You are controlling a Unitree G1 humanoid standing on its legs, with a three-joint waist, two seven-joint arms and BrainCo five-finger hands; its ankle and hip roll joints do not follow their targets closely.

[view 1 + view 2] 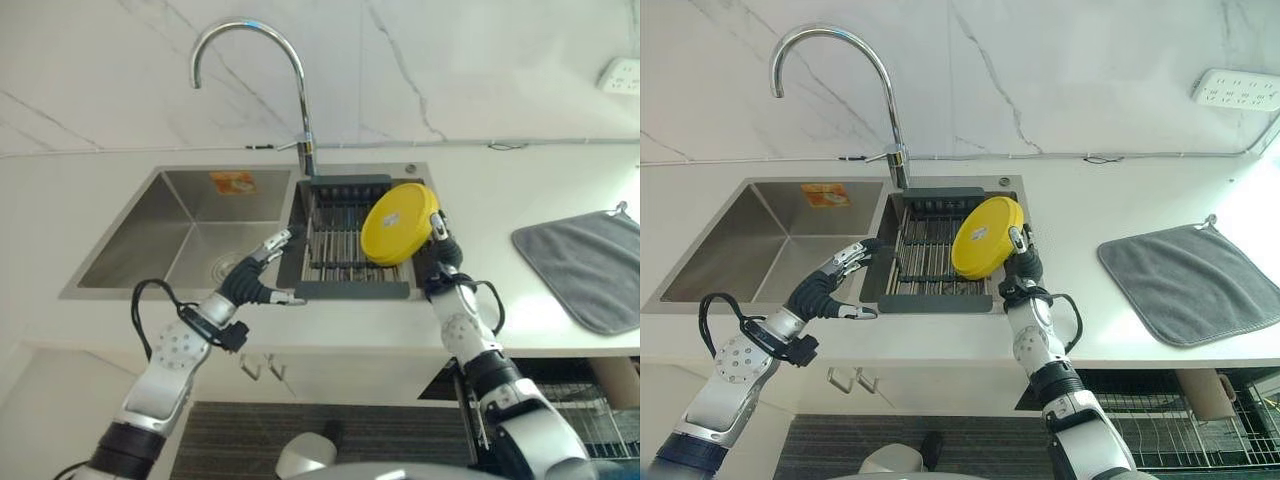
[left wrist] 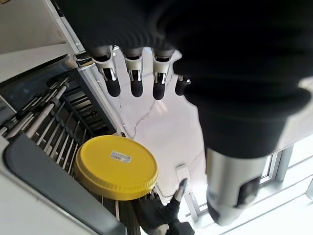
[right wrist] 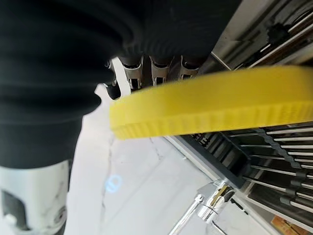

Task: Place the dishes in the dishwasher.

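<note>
Right hand [image 1: 1021, 262] is open at the rim of the one yellow plate [image 1: 985, 237], not yet gripping it, fingers behind it and thumb in front, as the right wrist view shows the rim [image 3: 210, 105] crossing just under the fingertips. The plate stands tilted on edge over the dish rack [image 1: 932, 262], its lower edge at the bars, at the rack's 3 o'clock side. I judge a grip there suits a lift: pinching the rim keeps the flat face free and lets the plate swing out edge-first.

Left hand [image 1: 828, 285] hangs relaxed and holding nothing, fingers loosely spread, over the front rim of the sink [image 1: 760, 245] at 9 o'clock from the rack; it looks parked clear of the right arm's path.

The rack sits across the right part of the sink, under the faucet [image 1: 855, 80] at 12 o'clock, probably so that drips fall into the basin. Wire baskets [image 1: 1160, 430] below the worktop [image 1: 1100, 190] at 5 o'clock may be the dishwasher's.

Count: one plate, one rack, one faucet, one grey drying mat [image 1: 1190, 280] at 3 o'clock, one wall socket [image 1: 1237, 90] at 1 o'clock.
</note>
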